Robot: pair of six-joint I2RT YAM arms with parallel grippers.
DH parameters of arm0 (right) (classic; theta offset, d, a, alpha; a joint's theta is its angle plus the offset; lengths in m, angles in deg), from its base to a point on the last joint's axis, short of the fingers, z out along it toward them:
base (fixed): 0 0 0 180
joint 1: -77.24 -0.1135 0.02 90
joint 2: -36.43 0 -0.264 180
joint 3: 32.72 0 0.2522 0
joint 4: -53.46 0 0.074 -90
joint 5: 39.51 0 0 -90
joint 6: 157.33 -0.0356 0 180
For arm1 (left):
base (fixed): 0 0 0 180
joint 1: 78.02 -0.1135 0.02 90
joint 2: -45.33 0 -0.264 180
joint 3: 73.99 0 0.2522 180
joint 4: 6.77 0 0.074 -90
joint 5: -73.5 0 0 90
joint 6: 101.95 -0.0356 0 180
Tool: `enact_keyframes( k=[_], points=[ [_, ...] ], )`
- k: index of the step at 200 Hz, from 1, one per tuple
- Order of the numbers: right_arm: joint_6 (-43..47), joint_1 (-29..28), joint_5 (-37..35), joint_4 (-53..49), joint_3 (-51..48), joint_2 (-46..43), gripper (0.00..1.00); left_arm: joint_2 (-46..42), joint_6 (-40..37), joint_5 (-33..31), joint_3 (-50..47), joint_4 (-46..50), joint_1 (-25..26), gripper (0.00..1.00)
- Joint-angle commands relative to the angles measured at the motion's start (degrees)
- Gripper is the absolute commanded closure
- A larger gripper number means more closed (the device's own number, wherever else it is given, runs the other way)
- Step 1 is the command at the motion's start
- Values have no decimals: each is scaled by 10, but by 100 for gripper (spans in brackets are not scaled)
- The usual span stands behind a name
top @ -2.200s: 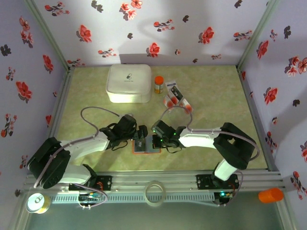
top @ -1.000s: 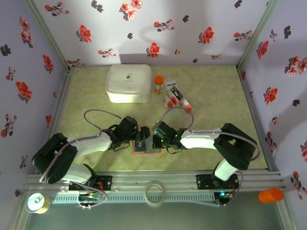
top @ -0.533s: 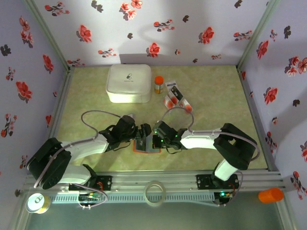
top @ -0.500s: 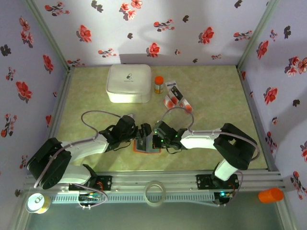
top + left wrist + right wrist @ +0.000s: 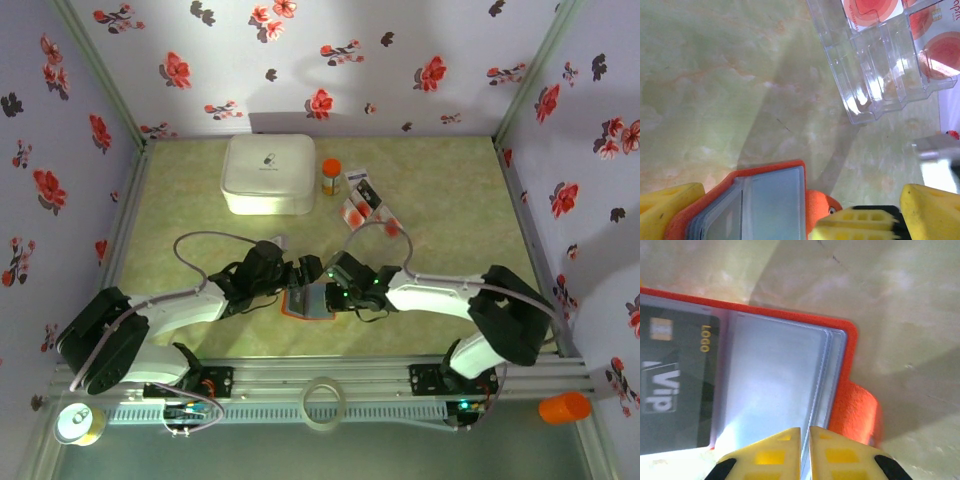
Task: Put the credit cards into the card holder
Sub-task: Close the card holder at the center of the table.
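Now, card holder (image 5: 308, 302): orange-red, rounded corners, lying open on the table between the two grippers, with glossy pale-blue sleeves inside.
Dark card (image 5: 675, 385): flat in one sleeve, pale print.
Credit cards (image 5: 940, 50): white with red blotches, in a ribbed clear tray (image 5: 880, 65), well apart from the holder.
Left gripper (image 5: 801, 207): yellow fingers spread wide, grasping nothing.
Right gripper (image 5: 805, 450): fingertips all but closed at the sleeves' edge; whether a leaf is pinched, cannot tell.
Table (image 5: 450, 200): smooth green marbling, open stretch at right.
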Motion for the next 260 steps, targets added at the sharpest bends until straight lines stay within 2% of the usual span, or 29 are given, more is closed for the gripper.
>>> enact_keyframes(
  k=[1,40,52,70,82,124,141,157,201,260],
  points=[
    [18,11,-25,-61,20,-46,86,3,7,2,-7,-14,3,0],
    [18,29,-41,-84,-2,-89,86,3,5,1,-5,-12,3,0],
    [17,31,-39,-81,-8,-91,80,3,5,1,-5,-11,3,0],
    [17,31,-32,-75,-11,-84,63,4,6,0,-5,-10,3,0],
    [16,31,-27,-67,-12,-75,57,3,5,1,-4,-10,3,0],
    [16,31,-24,-48,-14,-34,54,5,0,0,1,-5,3,0],
    [16,32,-28,-43,-15,-22,58,5,-1,0,2,-4,3,0],
    [15,35,-31,-40,-19,-16,65,4,0,0,1,-3,3,0],
    [17,53,-19,-19,-32,-14,100,2,-3,0,5,2,3,0],
    [10,66,27,53,-46,-12,100,-4,6,0,8,-8,19,0]
  ],
)
